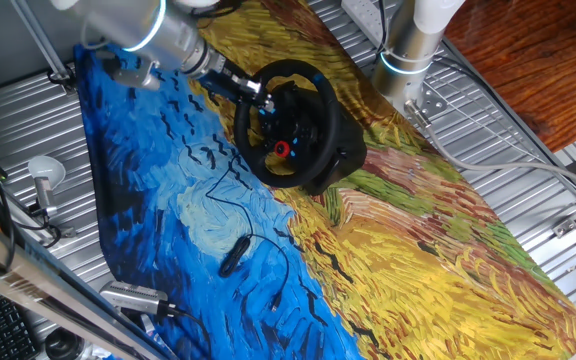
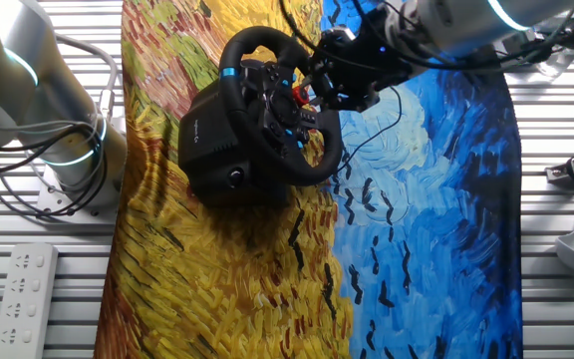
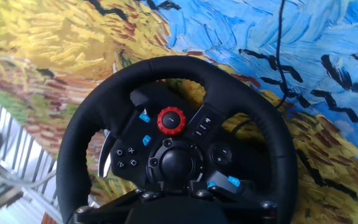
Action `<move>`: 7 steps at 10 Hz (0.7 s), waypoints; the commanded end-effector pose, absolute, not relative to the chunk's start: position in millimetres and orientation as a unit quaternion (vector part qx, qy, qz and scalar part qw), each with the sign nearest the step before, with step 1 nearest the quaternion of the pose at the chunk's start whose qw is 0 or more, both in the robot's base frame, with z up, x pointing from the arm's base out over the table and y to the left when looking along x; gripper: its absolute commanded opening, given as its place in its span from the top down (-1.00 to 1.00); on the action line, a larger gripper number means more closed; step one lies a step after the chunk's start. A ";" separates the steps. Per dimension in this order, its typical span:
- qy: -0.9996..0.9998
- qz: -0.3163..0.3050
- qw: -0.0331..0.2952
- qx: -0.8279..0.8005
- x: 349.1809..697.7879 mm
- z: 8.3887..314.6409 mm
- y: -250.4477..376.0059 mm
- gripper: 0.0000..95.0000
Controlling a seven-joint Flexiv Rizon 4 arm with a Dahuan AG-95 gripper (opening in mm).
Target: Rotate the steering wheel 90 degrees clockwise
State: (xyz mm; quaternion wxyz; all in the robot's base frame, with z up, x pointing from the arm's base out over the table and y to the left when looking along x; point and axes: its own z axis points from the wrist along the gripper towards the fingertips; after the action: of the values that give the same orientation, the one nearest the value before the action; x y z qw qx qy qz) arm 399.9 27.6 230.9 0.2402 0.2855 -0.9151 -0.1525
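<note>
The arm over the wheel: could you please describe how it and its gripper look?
The arm is a thick, glossy silver-grey tube with a glowing light-blue ring at a joint. It narrows to a black wrist and a black gripper built of blocky parts, with thin black cables running along it.

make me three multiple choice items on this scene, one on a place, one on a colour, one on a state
1. Where does the steering wheel stand?
A. on the painted cloth
B. on bare metal slats
C. on the wooden floor

2. What colour is the knob on the hub?
A. green
B. red
C. white

3. Where is the tool?
A. far off the table
B. on the power strip
C. at the wheel's rim

Answers: 1 A, the cloth lies under its base. 2 B, the hand view shows it red. 3 C, both fixed views show it at the rim.
</note>
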 end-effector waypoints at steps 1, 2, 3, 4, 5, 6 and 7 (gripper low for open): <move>-0.912 -0.159 0.207 0.317 400.4 230.4 27.8 0.60; -0.907 -0.160 0.203 0.333 400.4 230.4 27.8 0.60; -0.907 -0.158 0.199 0.336 400.4 230.4 27.8 0.60; -0.910 -0.155 0.195 0.332 400.4 230.4 27.8 0.60; -0.912 -0.155 0.192 0.328 400.4 230.4 27.8 0.60; -0.914 -0.154 0.186 0.327 400.4 230.4 27.8 0.60; -0.912 -0.157 0.184 0.332 400.4 230.4 27.8 0.60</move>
State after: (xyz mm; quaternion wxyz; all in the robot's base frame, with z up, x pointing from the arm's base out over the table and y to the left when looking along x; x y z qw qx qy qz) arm 401.4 27.9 230.5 0.1853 0.3357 -0.9101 -0.1573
